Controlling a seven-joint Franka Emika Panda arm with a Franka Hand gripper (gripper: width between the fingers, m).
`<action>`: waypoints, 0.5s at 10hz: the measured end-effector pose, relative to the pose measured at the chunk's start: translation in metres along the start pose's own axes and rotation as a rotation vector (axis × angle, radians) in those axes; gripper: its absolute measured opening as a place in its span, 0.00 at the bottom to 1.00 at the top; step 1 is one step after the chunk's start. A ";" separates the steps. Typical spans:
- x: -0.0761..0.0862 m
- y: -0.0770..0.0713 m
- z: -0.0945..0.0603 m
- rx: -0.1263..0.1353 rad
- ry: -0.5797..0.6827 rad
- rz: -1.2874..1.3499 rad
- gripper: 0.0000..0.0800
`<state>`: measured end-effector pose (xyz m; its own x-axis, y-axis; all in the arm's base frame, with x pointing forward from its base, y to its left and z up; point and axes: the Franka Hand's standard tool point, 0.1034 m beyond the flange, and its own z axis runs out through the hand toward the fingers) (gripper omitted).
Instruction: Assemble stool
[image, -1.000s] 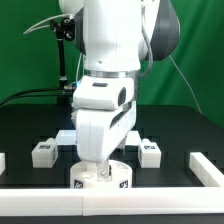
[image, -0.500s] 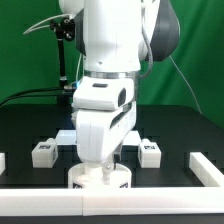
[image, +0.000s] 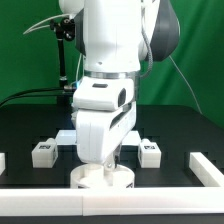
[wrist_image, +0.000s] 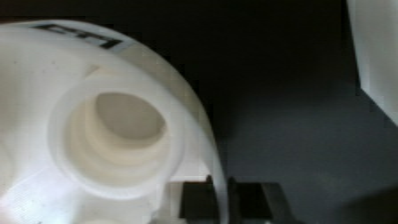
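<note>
The claw (image: 103, 168) hangs straight down over the seat (image: 102, 178), which lies flat at the middle of the bench (image: 180, 130) edge nearest the exterior camera, just beside the white bar (image: 160, 203) along that edge. In the wrist view the fingers look pressed onto a thin strip of the seat's rim, so I judge the claw is pinching it. The seat is round, with no long axis, and an open socket (wrist_image: 125, 115) faces up just inward of the grip. One leg (image: 43, 152) sits toward the exterior view's left, another (image: 150, 153) toward its right, both apart from the seat. The bar blocks the near side; open room lies toward the bench middle.
</note>
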<state>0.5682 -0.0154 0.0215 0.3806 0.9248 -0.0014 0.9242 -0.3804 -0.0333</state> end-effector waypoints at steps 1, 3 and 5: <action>0.000 0.000 0.000 0.000 0.000 0.000 0.03; 0.000 0.000 0.000 0.000 0.000 0.000 0.03; 0.001 0.000 0.000 0.000 0.000 -0.002 0.03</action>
<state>0.5683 -0.0144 0.0215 0.3790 0.9254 -0.0012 0.9249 -0.3789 -0.0333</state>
